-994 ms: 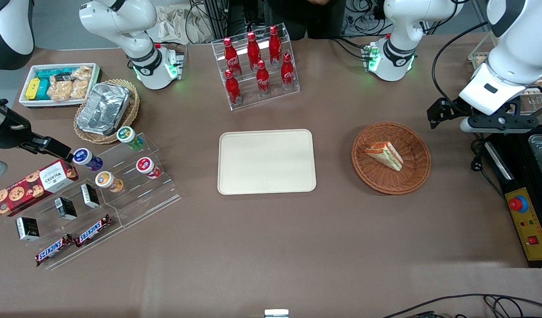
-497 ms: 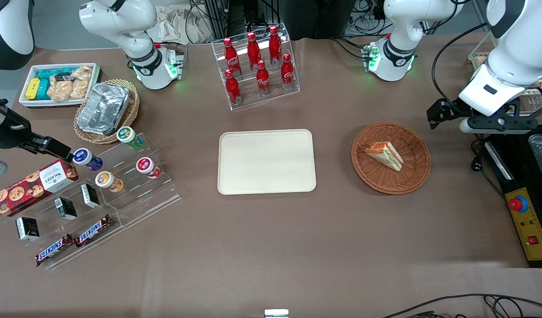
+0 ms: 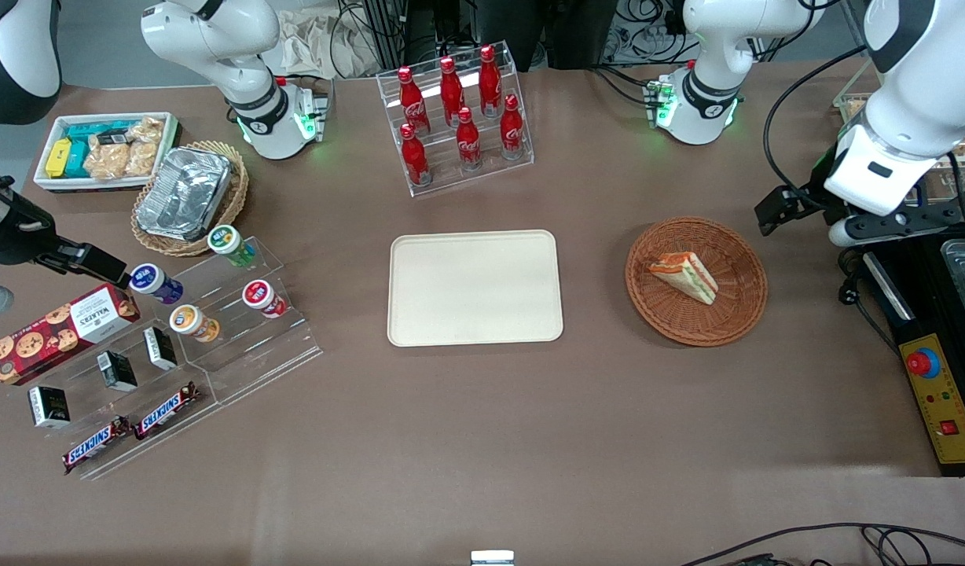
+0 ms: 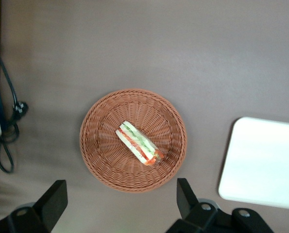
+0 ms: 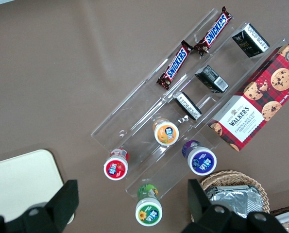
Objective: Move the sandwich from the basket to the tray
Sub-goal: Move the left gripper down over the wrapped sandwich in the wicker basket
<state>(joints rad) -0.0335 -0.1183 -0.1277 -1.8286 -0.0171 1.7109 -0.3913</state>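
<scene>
The sandwich [image 3: 684,276] lay on its side in the round reddish-brown basket [image 3: 740,306], a little off the basket's centre, its red, orange and green layers showing along the cut edge; the basket stood on the brown bench [image 3: 482,440] near the working arm's end, well apart from the cream tray [image 3: 475,288], which sat bare at the middle of the bench; the left arm's gripper [image 4: 121,206] hung above the bench beside the basket, touching neither basket nor sandwich; in the wrist view its jaws stood wide apart and held nothing, the basket showing between them; a rack of red bottles [image 3: 457,116] stood farther from the front camera than the tray.
</scene>
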